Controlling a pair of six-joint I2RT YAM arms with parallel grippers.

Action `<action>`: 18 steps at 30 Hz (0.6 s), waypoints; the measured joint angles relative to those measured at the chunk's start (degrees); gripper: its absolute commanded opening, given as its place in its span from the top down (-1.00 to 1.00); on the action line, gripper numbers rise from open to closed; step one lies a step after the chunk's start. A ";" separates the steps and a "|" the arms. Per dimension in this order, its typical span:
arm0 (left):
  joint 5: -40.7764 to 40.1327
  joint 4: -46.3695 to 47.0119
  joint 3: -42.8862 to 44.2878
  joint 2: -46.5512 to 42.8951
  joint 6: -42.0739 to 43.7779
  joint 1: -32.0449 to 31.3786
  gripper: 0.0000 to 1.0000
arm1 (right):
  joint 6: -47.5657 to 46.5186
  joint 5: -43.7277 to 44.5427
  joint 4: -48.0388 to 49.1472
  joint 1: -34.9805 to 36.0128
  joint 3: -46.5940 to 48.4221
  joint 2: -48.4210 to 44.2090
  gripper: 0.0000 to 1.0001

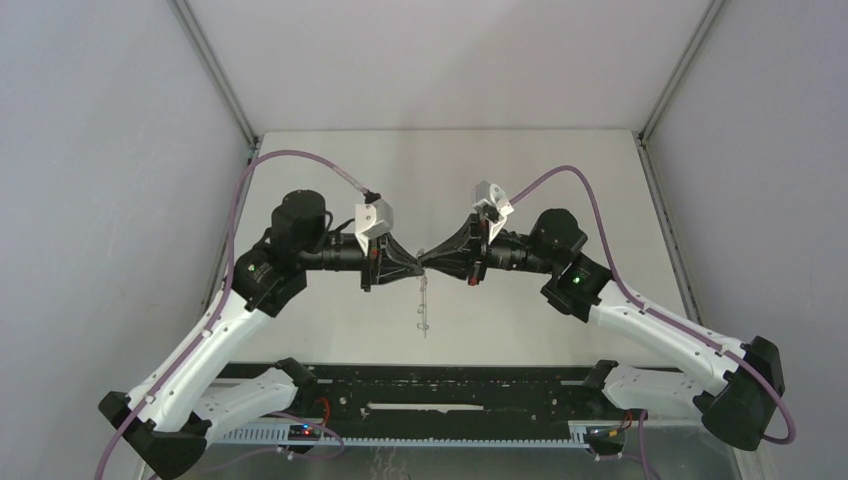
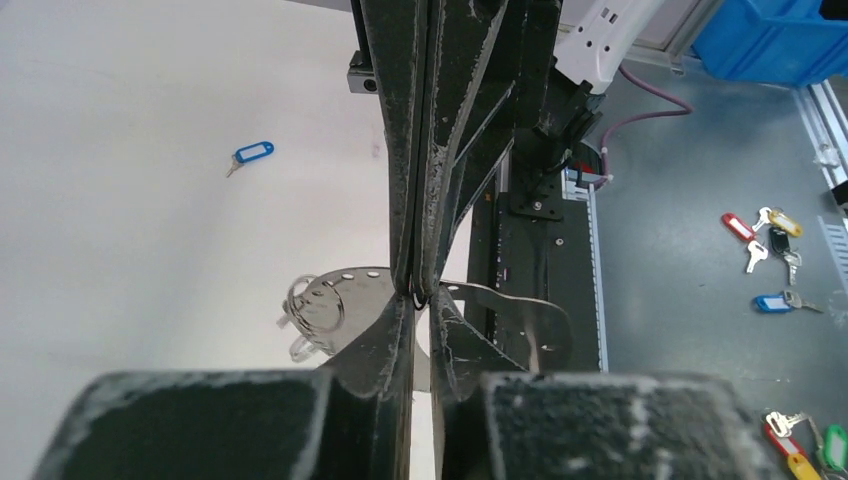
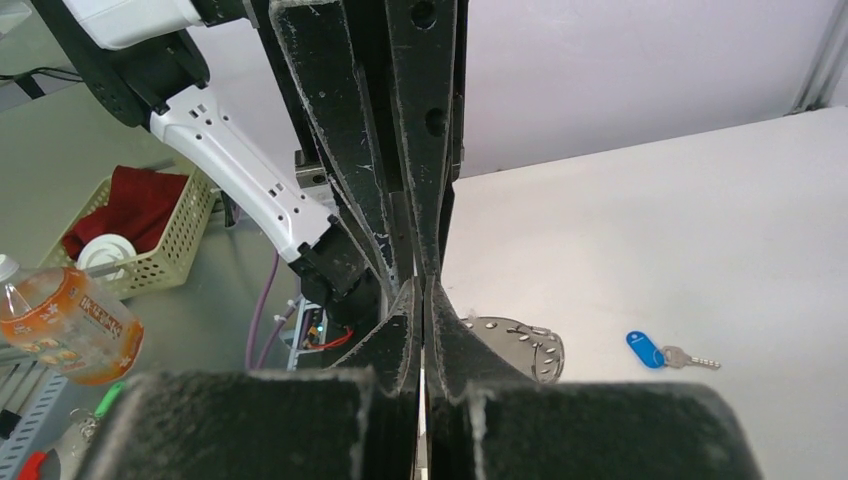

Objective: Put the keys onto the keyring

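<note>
Top external view: your keyring (image 1: 424, 308) hangs edge-on just below the right pincer (image 1: 430, 260), clamped on its rim. Your left pincer (image 1: 414, 263) meets it tip to tip, fingers nearly together; I cannot tell its grip. A blue-tagged key (image 2: 252, 153) lies well apart.

Thin grey metal keyring (image 2: 352, 288), matt white table (image 2: 150, 250)

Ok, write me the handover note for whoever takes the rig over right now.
Right gripper: shut on the ring's rim; the ring hangs above the table.
Left gripper: tip to tip with it at the same rim, with a slim gap between its fingers; grip unclear.
Blue-tagged key: on the table, apart from the ring.
Done: ring lifted.
Left: pick up the key and thread it on.
</note>
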 measured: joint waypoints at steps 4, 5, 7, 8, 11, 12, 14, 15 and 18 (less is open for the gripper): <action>0.44 -0.46 0.00 -0.15 0.00 0.00 0.53 | 0.22 0.07 0.24 -0.07 0.00 0.00 1.00; 0.50 -0.44 0.00 -0.15 -0.02 0.00 0.48 | 0.42 -0.04 0.24 -0.07 0.00 0.00 1.00; 0.63 -0.37 0.00 -0.15 -0.22 0.00 0.50 | 0.74 -0.20 0.37 -0.04 0.00 0.00 1.00; 0.66 -0.33 0.00 -0.15 -0.44 0.00 0.57 | 0.87 -0.33 0.66 0.00 0.00 0.00 1.00; 0.72 0.22 0.00 -0.15 -1.18 0.00 0.80 | 1.16 -0.50 1.33 0.02 0.00 0.00 1.00; 0.92 0.48 0.00 -0.15 -1.60 0.00 0.90 | 1.27 -0.46 1.53 0.00 0.00 -0.02 1.00; 1.03 0.55 0.00 -0.22 -2.10 0.00 0.99 | 1.49 -0.50 1.92 -0.02 0.00 -0.02 1.00; 1.05 0.61 0.00 -0.28 -2.38 0.02 0.99 | 1.64 -0.72 2.27 -0.02 0.00 -0.04 1.00; 1.25 0.74 0.00 -0.72 -2.56 0.00 0.99 | 1.97 -1.40 2.86 0.00 0.00 -0.09 1.00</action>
